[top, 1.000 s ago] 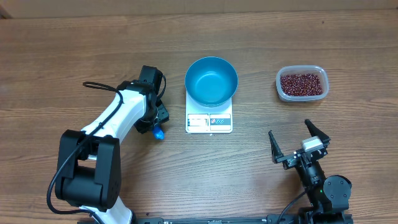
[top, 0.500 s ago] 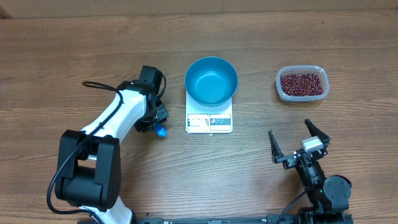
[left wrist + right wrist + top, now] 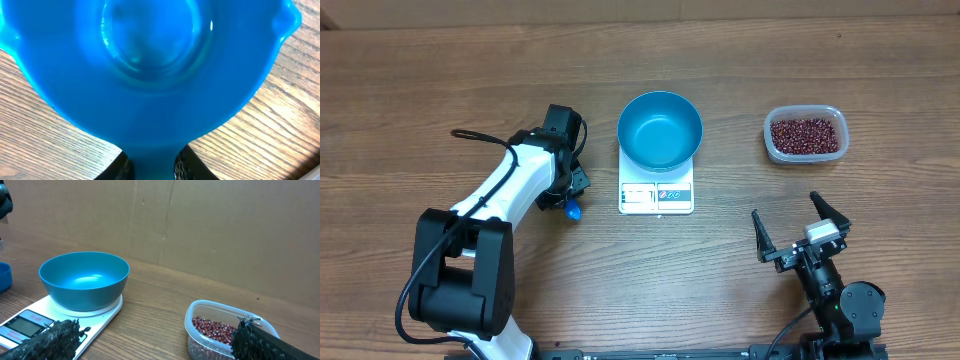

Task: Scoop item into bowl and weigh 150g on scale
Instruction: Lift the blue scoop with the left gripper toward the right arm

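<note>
Low in the left wrist view, the left gripper (image 3: 154,169) pinches the handle of a blue scoop (image 3: 150,75), whose cup fills the frame. Overhead shows only a blue speck of the scoop, left of the scale (image 3: 656,197). At lower right the right gripper (image 3: 785,208) stands wide, holding nothing. The bowl (image 3: 660,130) sits on the scale. Furthest, at upper right, the beans (image 3: 806,134) lie in a clear tub (image 3: 771,150).

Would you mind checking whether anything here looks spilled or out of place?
Nothing stands out. The beans are all inside the tub, none on the table, and the empty bowl sits upright on the scale. The left gripper grips the scoop handle.
</note>
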You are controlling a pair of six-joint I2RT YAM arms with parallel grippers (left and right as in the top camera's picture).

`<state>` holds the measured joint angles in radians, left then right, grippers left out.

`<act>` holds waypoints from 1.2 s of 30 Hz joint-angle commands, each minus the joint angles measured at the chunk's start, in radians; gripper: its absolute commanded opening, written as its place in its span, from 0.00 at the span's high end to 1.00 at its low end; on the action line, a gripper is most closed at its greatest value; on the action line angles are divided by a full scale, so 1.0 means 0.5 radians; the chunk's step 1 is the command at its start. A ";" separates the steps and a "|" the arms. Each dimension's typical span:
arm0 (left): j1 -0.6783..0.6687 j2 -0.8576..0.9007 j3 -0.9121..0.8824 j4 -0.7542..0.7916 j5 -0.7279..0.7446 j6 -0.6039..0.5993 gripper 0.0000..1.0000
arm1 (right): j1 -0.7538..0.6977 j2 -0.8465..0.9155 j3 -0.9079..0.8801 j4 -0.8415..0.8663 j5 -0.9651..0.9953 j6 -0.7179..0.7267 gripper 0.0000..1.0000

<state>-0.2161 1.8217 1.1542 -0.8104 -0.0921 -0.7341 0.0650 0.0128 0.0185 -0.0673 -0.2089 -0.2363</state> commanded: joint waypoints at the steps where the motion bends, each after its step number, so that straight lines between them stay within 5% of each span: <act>1: 0.002 0.020 -0.014 0.009 -0.056 -0.004 0.76 | -0.014 -0.020 -0.021 0.011 0.019 -0.002 0.00; 10: 0.002 0.020 -0.014 0.023 -0.092 0.053 0.81 | -0.014 -0.020 -0.021 0.011 0.019 -0.001 0.00; 16: 0.002 0.018 0.023 0.043 -0.089 0.099 0.96 | -0.014 -0.020 -0.021 0.011 0.019 -0.001 0.00; 28: -0.034 -0.156 0.565 -0.140 0.156 0.176 0.96 | -0.013 -0.020 -0.021 0.011 0.019 -0.001 0.00; 36: -0.336 -0.449 0.755 -0.196 0.171 0.206 0.96 | -0.014 -0.020 -0.021 0.011 0.019 -0.001 0.00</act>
<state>-0.3244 1.6665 1.4963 -0.9020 -0.0273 -0.6491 0.0650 0.0128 0.0185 -0.0673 -0.2089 -0.2367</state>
